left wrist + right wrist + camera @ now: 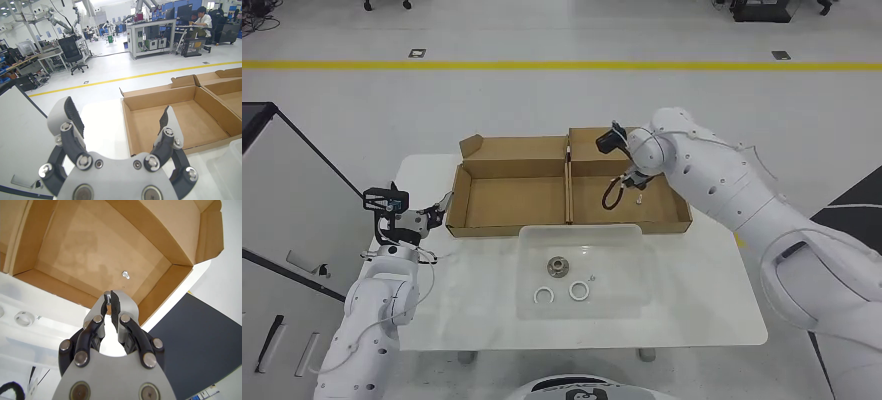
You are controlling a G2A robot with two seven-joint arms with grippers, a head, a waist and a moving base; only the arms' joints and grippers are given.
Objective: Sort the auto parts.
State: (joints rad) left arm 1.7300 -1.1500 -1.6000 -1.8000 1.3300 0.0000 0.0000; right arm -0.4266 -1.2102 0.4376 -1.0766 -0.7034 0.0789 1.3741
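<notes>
While seen from the top, right gripper (635, 186): above the right box (587, 202); rings (580, 292) and bearing (557, 265) lie in the bin (617, 297)
Left wrist, left gripper (119, 108): spread, empty, beside the left box (198, 121)
Right wrist, bolt (108, 298): clamped in the right gripper over a loose bolt (125, 274) on the box floor
Advice: lower near the floor before release

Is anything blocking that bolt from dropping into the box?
Nothing visible does. The right gripper holds the bolt over the open box; one other bolt lies on its floor, off to the side.
</notes>
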